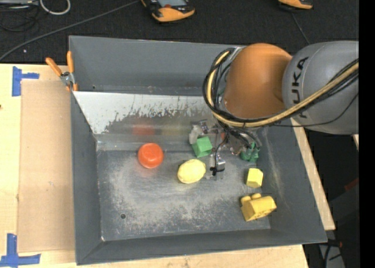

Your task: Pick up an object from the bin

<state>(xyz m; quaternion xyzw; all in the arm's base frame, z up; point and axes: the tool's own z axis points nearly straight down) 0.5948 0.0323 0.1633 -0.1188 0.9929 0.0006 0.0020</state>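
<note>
Approach step, likely: the gripper (217,166) hangs at the bin's (88,173) middle, just beside a yellow lump (191,172); open or closed, I cannot tell; next, centre over it.

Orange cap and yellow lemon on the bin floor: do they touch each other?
Apart. The camera view shows a strip of bare grey bin floor between the orange cap and the lemon.

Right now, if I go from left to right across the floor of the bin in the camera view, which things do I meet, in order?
orange round cap → yellow lemon-shaped thing → hand → small yellow cube
</note>
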